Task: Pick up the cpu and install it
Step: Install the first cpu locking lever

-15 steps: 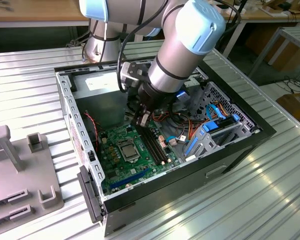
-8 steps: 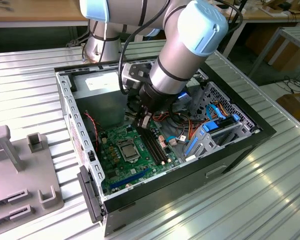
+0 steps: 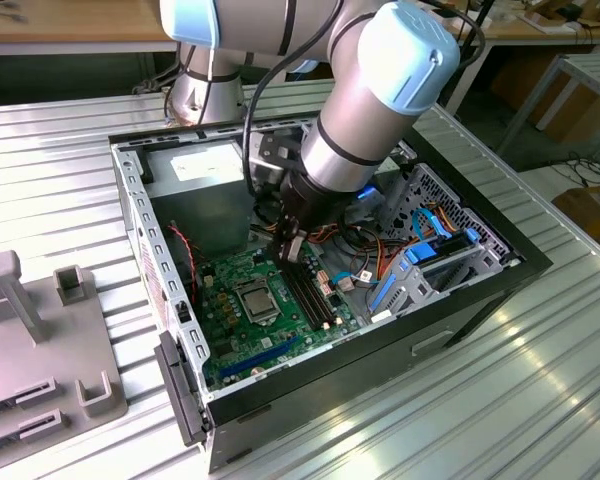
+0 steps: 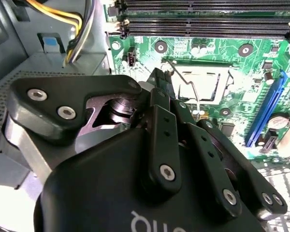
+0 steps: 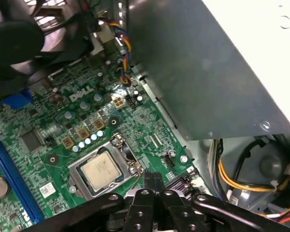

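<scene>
CPU (image 5: 100,170) sits flat in its socket (image 5: 105,168) on the green motherboard (image 3: 248,322), inside the open computer case (image 3: 140,240). We see its silver top with the metal frame around it in the first wrist view. In the exterior view the same chip (image 3: 255,298) lies near the middle of the board.

Going from the exterior view's left, we see a grey holder block (image 3: 40,340) on the ribbed metal desk (image 3: 540,400). Then comes the case wall, then the board with the chip. Just past the chip are the long black memory slots (image 3: 310,295), and then the blue drive cage (image 3: 435,260).

Our claw (image 5: 153,181) hangs just above the board, close beside the socket. Its two fingers are pressed together and they hold nothing. We see the dark fingers (image 4: 160,104) pointing down near the socket in the second wrist view too.

We think the chip is light, thin and stiff. Its smooth metal top may be slippery. It looks easy to hurt, so a grip on two opposite edges seems best, never underneath.
</scene>
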`<state>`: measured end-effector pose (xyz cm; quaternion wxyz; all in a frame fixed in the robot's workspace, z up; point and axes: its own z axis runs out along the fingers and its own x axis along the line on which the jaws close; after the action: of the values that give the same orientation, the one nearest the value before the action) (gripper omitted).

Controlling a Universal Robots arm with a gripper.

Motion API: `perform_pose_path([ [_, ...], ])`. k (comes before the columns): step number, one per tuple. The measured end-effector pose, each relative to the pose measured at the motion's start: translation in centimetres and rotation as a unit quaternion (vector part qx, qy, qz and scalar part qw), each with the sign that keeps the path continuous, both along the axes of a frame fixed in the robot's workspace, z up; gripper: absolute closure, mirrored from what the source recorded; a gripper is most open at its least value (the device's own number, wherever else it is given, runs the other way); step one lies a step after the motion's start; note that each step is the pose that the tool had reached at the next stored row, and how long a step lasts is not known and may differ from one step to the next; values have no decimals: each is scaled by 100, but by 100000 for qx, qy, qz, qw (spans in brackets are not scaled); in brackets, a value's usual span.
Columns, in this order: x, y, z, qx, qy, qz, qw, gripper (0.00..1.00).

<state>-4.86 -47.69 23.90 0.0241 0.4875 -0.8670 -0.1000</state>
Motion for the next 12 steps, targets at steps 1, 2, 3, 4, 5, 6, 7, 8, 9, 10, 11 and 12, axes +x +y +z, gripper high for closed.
perform_pose_path([
  [1,-1,-3,0,-5,-69,645,99998,89],
  [2,-1,-5,-1,-11,-123,1043,99994,89],
  [3,-1,-7,-1,-13,-206,1489,99989,89],
  [4,-2,-13,0,-35,-515,2249,99973,89],
  [5,-2,-14,-1,-43,-912,2537,99964,89],
  [6,-3,-14,-1,-56,-1489,2688,99953,89],
  [7,-7,-14,-1,-93,-2933,2813,99917,89],
  [8,-11,-14,-2,-112,-3917,2908,99881,89],
  [9,-11,-14,-3,-99,-4146,3130,99865,89],
  [10,-11,-14,-2,-98,-4286,3509,99846,89],
  [11,-11,-14,-2,-85,-4439,3965,99823,89],
  [12,-14,-14,-2,-80,-4539,4249,99807,89],
])
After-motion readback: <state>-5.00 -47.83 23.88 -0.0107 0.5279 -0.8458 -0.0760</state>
